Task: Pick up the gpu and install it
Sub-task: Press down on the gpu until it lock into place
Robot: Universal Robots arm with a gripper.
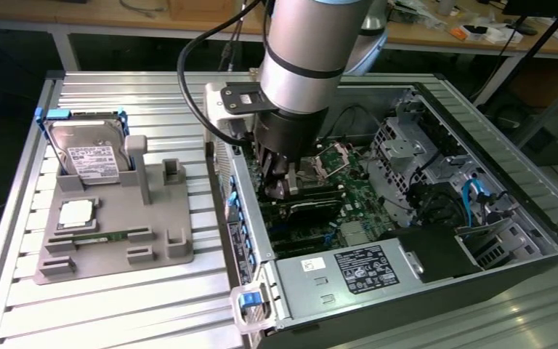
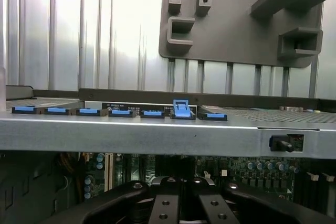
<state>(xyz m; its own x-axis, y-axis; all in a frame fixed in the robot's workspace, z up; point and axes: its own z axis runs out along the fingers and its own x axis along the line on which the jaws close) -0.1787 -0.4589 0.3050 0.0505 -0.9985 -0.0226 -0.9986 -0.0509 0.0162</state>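
Your gripper (image 2: 184,203) is closed, down inside the computer case (image 1: 511,218). You see the gpu (image 1: 310,211) just below its fingertips, lying across the motherboard (image 1: 362,193), long axis toward the exterior view's right.

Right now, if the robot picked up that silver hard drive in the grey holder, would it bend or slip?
The hard drive looks like a metal box, so probably stiff and heavyish. Its smooth silver faces might slip. It stands propped in the grey holder, whose posts would likely stop it tipping.
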